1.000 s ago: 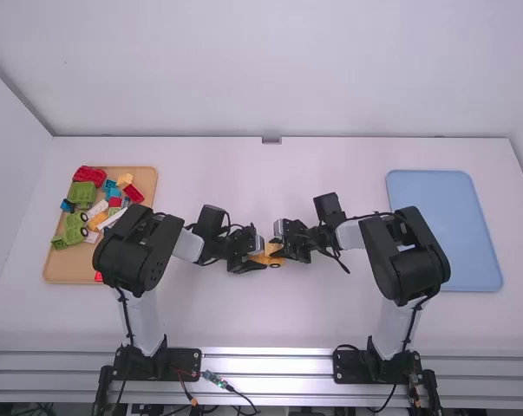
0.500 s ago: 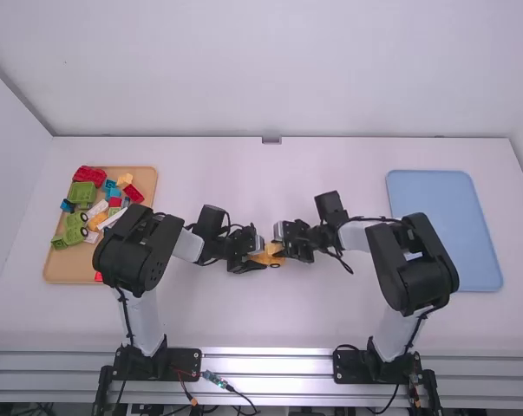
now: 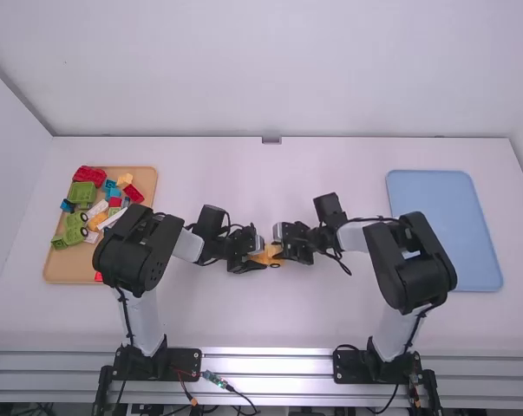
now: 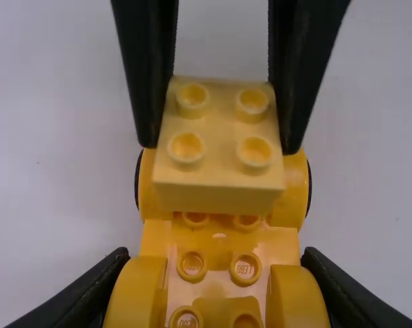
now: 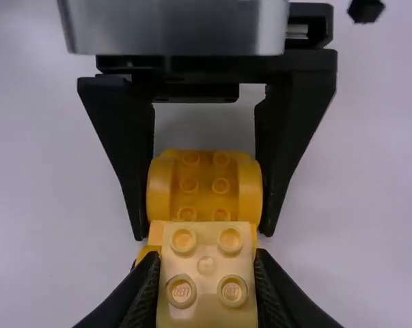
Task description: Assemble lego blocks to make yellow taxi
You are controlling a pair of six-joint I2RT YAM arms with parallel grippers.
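Centrally, left hand (image 3: 261, 259): clamped on the yellow car base (image 4: 219, 239).
Right hand (image 3: 278, 248): clamped on the pale yellow block (image 5: 206, 273), above the base's wheeled end.
Tan tray (image 3: 66, 274): left on the surface (image 3: 270, 316), holding mixed blocks (image 3: 89, 175).
Blue tray (image 3: 443, 225): right on the surface.

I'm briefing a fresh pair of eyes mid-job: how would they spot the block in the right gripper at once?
Near the middle of the white table is a wheeled yellow car base. Above one end of it, the right gripper holds the block by its sides. It has four studs on top and is a clearly paler yellow than the base.
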